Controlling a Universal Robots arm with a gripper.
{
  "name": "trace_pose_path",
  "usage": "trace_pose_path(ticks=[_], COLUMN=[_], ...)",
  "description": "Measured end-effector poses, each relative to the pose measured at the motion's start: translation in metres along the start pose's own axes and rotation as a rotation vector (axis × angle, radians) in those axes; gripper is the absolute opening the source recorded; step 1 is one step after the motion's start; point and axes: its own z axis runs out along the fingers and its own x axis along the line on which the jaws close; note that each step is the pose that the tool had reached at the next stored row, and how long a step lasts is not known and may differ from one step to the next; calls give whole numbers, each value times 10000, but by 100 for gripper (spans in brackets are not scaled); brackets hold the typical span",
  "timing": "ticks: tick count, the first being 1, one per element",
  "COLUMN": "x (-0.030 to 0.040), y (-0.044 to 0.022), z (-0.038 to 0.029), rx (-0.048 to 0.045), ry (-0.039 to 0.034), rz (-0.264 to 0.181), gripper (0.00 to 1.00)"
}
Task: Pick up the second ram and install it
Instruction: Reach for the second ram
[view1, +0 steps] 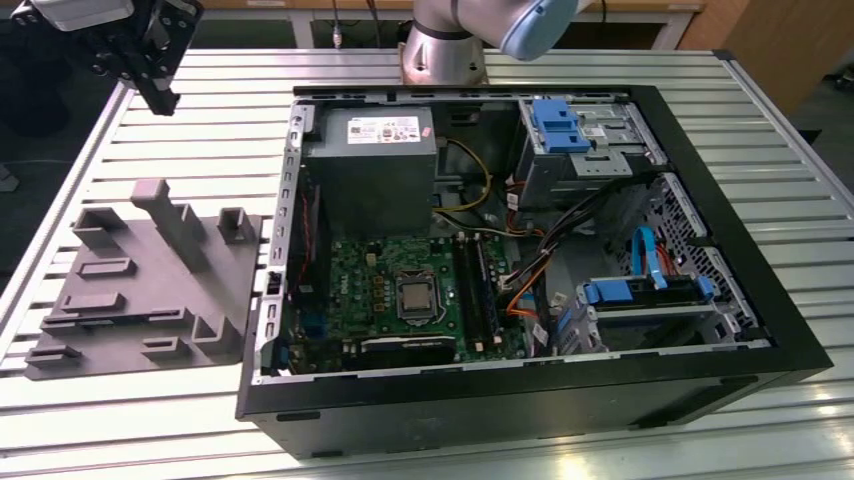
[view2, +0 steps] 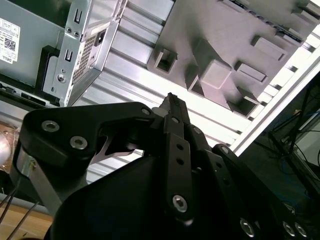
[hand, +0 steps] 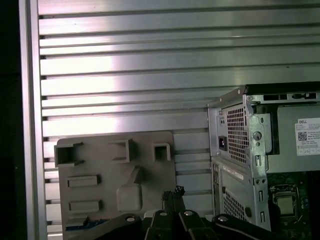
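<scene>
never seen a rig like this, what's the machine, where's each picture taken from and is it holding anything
It is one robot arm with a grasping end effector. The exterior view comes from a camera off the arm, looking on a slatted metal table. On it sit an open computer case, motherboard exposed, and a grey moulded tray on the exterior view's left. Both wrist views come from cameras riding on the arm, looking past the end effector at tray and case. The end effector hangs above the table beyond the tray, fingers closed, holding nothing.

Matt plastic tray (view1: 134, 300), shiny metal table (view1: 240, 110)
</scene>
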Motion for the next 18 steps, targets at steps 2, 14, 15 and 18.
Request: trace_pose_path(ticks=[2, 14, 15, 18], x=[16, 115, 123, 145], y=[-1, -9, -9, -11], z=[0, -3, -3, -1], rx=[0, 0, 0, 0], ry=[0, -1, 0, 0], rz=[1, 0, 0, 0], gripper=[11, 11, 11, 11])
